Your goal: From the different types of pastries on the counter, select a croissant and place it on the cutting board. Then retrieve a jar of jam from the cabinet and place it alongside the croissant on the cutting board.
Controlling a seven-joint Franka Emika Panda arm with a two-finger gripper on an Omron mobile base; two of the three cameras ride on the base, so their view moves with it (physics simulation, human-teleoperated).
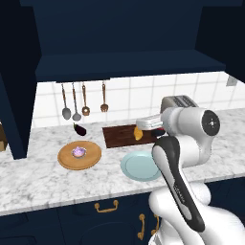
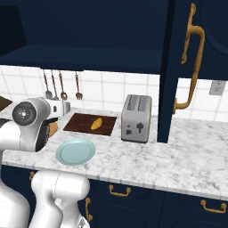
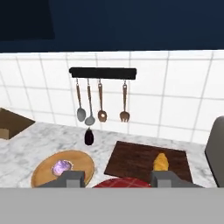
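Hand view: the gripper is clamped on the jar of jam, whose red checked top is seen between the fingertips. Further out, the croissant is laid on the cutting board.

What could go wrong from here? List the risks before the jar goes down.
1. The pincer appears shut on the jar of jam. The croissant already lies on the cutting board, so a careless descent could land the jar on it.
2. The toaster stands close beside the board; a wide swing might knock it.
3. The blue plate sits just in front of the board, so a short placement could end there instead.
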